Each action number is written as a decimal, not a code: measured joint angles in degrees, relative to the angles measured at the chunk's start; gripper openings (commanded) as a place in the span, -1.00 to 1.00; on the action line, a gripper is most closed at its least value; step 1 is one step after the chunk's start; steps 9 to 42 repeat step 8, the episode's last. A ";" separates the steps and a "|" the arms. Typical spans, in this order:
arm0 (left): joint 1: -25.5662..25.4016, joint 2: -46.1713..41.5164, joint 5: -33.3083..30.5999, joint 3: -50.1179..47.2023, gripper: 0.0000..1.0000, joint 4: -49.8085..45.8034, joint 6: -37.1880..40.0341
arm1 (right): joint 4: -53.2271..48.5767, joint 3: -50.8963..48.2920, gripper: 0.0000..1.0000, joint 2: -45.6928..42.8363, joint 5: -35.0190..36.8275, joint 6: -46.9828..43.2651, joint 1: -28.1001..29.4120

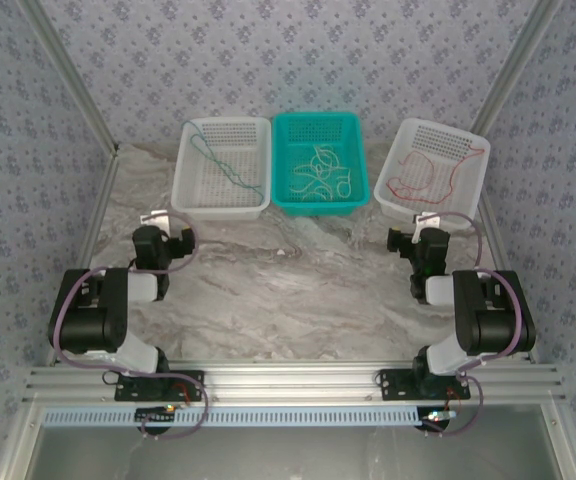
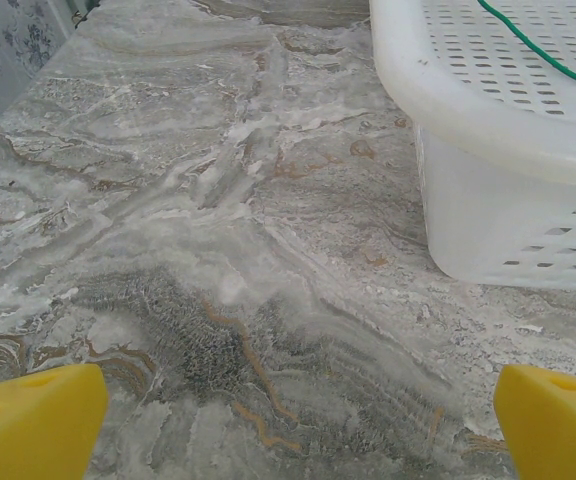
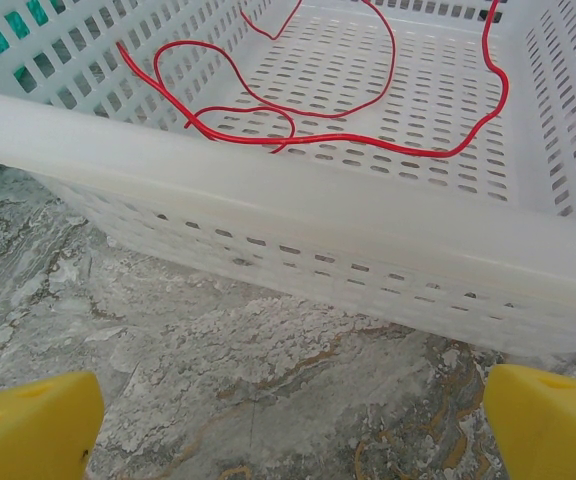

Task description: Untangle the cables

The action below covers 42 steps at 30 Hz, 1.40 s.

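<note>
Several whitish-cream cables [image 1: 320,172] lie in a loose heap inside the teal basket [image 1: 286,196] at the back centre. A green cable [image 1: 220,160] [image 2: 543,48] lies in the left white basket [image 1: 190,192] [image 2: 488,130]. A red cable [image 1: 438,175] [image 3: 298,110] lies in the right white basket [image 1: 396,196] [image 3: 298,215]. My left gripper [image 1: 158,218] [image 2: 298,425] is open over bare marble, just short of the left basket. Close before the right basket's near wall my right gripper [image 1: 426,220] [image 3: 290,420] stands open, with nothing between its yellow fingers [image 3: 33,420].
The three baskets stand in a row at the back of the marble table [image 1: 298,290]. Patterned walls and metal frame posts [image 1: 78,85] close in both sides. An aluminium rail [image 1: 288,385] carries the arm bases at the near edge.
</note>
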 measured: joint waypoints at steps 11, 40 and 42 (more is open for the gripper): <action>0.00 0.00 0.00 0.00 0.99 0.00 0.00 | 0.00 0.17 1.00 0.00 -0.02 -0.02 0.00; 0.00 0.00 0.00 0.00 0.99 0.00 0.00 | 0.00 0.17 1.00 0.00 -0.02 -0.02 0.00; 0.00 0.00 0.00 0.00 0.99 0.00 0.00 | 0.00 0.17 1.00 0.00 -0.02 -0.02 0.00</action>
